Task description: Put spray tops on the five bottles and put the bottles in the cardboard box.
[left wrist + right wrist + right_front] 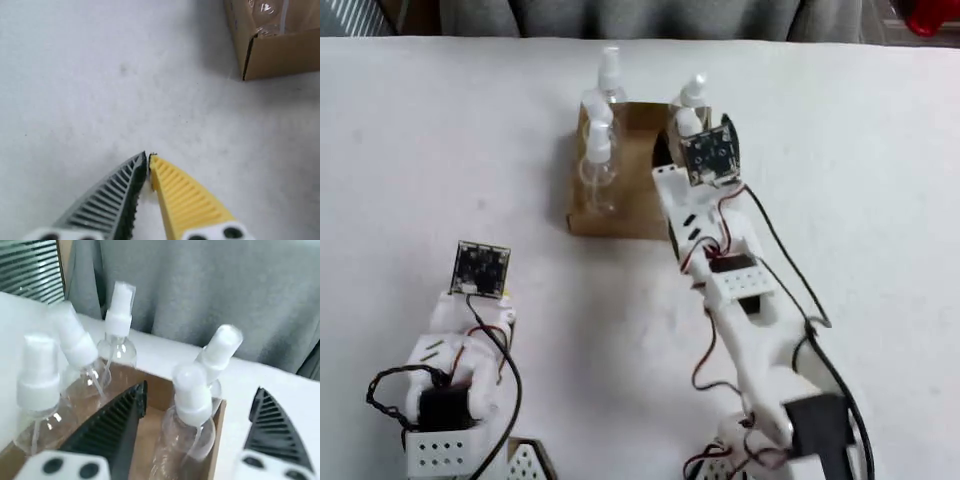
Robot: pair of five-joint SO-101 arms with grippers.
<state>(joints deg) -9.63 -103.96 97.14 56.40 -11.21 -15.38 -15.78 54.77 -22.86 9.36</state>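
Right gripper (200, 390) is spread wide over the cardboard box (620, 215), straddling one capped bottle (192, 410) and pinching nothing, spaced to clear its spray top (190, 382), I'd say. All five bottles wear tops and crowd the box; the farthest may stand outside the rim. Left gripper (149, 157), fingertips together and empty, sits low over the table (100, 75), out of the way.

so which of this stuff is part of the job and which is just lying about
Part of the job: cardboard box; bottles with spray tops on; right gripper open over the box; left gripper shut, low over the table.
Just lying about: grey cloth behind; window blind; red object.
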